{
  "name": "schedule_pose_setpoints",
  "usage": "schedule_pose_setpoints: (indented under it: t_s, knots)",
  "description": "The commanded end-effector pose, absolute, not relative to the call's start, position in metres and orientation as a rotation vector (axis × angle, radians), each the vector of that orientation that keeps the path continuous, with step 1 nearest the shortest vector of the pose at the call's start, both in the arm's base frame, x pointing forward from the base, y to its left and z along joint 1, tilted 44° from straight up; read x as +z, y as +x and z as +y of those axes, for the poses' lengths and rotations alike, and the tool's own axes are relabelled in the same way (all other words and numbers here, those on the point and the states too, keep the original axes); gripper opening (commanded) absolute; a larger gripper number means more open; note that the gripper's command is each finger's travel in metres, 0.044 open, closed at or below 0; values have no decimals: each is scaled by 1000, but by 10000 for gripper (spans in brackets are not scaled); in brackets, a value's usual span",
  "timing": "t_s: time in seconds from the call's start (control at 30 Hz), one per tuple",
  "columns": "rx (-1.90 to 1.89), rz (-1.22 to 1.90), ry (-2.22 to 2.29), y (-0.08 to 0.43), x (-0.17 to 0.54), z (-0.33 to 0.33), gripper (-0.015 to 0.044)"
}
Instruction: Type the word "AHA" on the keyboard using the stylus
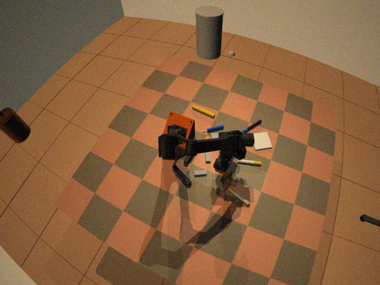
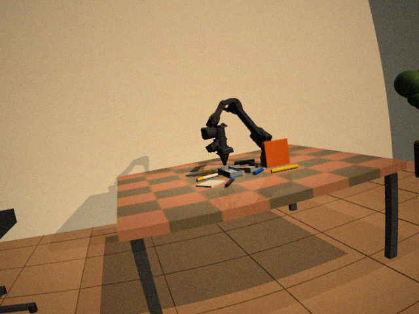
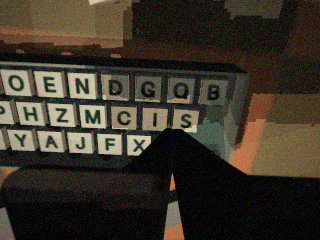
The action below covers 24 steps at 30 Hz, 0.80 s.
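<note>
The dark keyboard (image 2: pixel 230 171) (image 3: pixel 215 112) with white letter keys lies under my gripper; the H key (image 3: pixel 31 114) and A key (image 3: pixel 51 143) show left of the fingertips. My gripper (image 2: pixel 224 164) (image 3: pixel 172 137) is shut with nothing between its fingers, its tips over the keyboard's right end, just below the S key (image 3: pixel 186 119). Several pen-like sticks lie on the table: a blue one (image 1: pixel 215 129) (image 2: pixel 258 171), a black one with a blue end (image 1: pixel 252 126) (image 2: pixel 230 182), a white one with a yellow end (image 1: pixel 250 162) (image 2: pixel 207 177). I cannot tell which is the stylus.
An orange panel (image 1: pixel 181 122) (image 2: pixel 276 152) stands by the arm's base. A yellow stick (image 1: pixel 203 111) (image 2: pixel 284 168), a grey stick with a yellow end (image 1: pixel 239 196), a white pad (image 1: pixel 262 141) (image 2: pixel 210 184), a black cylinder (image 1: pixel 181 176) and a grey block (image 1: pixel 200 173) lie around.
</note>
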<state>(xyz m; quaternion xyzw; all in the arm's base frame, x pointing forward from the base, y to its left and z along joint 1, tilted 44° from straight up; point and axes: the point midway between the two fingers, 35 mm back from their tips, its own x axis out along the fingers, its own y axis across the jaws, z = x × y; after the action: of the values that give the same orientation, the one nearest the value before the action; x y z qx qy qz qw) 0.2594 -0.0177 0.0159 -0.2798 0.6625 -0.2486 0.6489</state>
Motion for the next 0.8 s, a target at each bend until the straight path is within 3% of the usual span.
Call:
schedule_pose_setpoints:
  t_s: [0.0, 0.3, 0.6, 0.77]
  knots:
    - [-559, 1506, -649, 258, 19, -19, 0]
    - [-558, 1508, -649, 226, 1, -1, 0]
    - [-557, 1508, -649, 226, 0, 0, 0]
    - [-543, 1517, -651, 224, -39, 42, 0]
